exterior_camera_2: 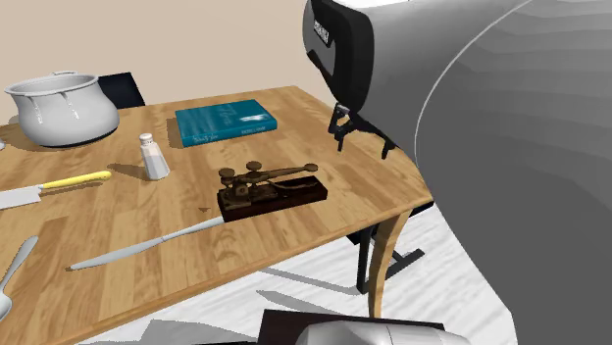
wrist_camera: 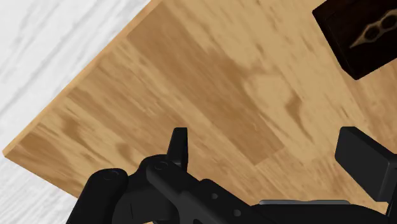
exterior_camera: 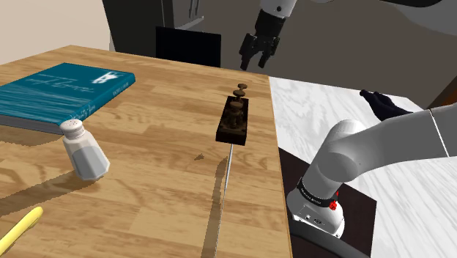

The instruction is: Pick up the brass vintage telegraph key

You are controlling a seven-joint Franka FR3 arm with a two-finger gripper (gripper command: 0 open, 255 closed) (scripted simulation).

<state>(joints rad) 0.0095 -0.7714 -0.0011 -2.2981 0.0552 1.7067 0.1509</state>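
The telegraph key (exterior_camera: 234, 117) is a dark brown block with brass knobs and a brass lever, lying on the wooden table (exterior_camera: 146, 190) near its edge. In the second exterior view the telegraph key (exterior_camera_2: 270, 188) sits near the table's front edge. My gripper (exterior_camera: 255, 55) hangs open in the air, well above and beyond the key's far end. In the second exterior view the gripper (exterior_camera_2: 363, 142) is off to the key's right, over the table corner. In the wrist view the gripper (wrist_camera: 270, 153) holds nothing; one corner of the key (wrist_camera: 362, 38) lies ahead, off to one side.
A teal book (exterior_camera: 58, 91), a salt shaker (exterior_camera: 84, 150) and a butter knife (exterior_camera: 228, 165) share the table. A white pot (exterior_camera_2: 61, 106), a yellow-handled knife (exterior_camera_2: 59, 184) and a spoon (exterior_camera_2: 15, 265) lie further off. A black chair (exterior_camera: 187, 45) stands behind.
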